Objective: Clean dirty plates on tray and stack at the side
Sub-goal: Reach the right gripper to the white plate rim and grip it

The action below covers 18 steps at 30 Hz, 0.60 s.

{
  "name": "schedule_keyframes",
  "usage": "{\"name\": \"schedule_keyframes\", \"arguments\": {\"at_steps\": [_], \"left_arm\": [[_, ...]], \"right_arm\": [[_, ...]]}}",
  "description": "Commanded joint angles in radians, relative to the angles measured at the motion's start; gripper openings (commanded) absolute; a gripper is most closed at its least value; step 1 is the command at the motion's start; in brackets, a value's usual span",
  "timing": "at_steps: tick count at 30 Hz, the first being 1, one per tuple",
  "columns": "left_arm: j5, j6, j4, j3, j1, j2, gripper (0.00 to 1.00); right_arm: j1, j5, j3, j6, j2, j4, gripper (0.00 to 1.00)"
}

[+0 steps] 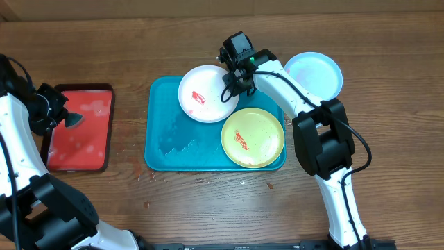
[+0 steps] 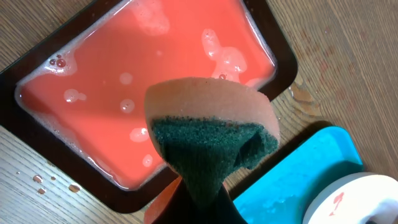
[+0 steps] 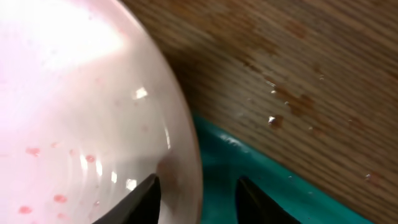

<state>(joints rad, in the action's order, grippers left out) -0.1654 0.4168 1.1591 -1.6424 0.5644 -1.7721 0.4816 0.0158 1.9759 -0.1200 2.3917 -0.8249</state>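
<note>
Overhead: white plate (image 1: 206, 94) red-smeared; right jaws parted astride rim; left jaws clench sponge (image 2: 211, 124).

This is a robotics lab bench staged as a dishwashing station: a white-and-black left robot arm (image 1: 12, 128) and right robot arm (image 1: 284, 83) work over a plain brown wood-grain table (image 1: 208, 208). A small red tray with a dark rim (image 2: 281, 50) holds sudsy water. An orange sponge with a green scouring face (image 2: 211, 130) hangs above it, and sauce-smeared small round plastic plates, one white (image 1: 208, 94) and one yellow-green (image 1: 253, 137), lie on a large teal-blue rectangular plastic tray (image 1: 166, 111).
</note>
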Motion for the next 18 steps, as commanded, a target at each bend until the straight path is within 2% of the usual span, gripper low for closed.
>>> {"name": "schedule_keyframes", "arguments": {"at_steps": [1, 10, 13, 18], "left_arm": [[-0.012, 0.006, -0.005, -0.009, -0.004, 0.01, 0.04], [-0.012, 0.006, -0.005, -0.009, -0.004, 0.01, 0.04], [-0.012, 0.006, -0.005, -0.009, -0.004, 0.01, 0.04], [-0.012, 0.006, -0.007, -0.009, -0.007, 0.01, 0.04]], "right_arm": [[0.032, -0.078, 0.005, 0.035, -0.008, 0.002, 0.32], [0.115, -0.089, 0.005, 0.047, -0.008, 0.003, 0.33], [0.135, -0.087, 0.005, 0.091, -0.008, 0.002, 0.33], [0.138, -0.085, 0.005, 0.091, -0.008, 0.04, 0.38]]}}
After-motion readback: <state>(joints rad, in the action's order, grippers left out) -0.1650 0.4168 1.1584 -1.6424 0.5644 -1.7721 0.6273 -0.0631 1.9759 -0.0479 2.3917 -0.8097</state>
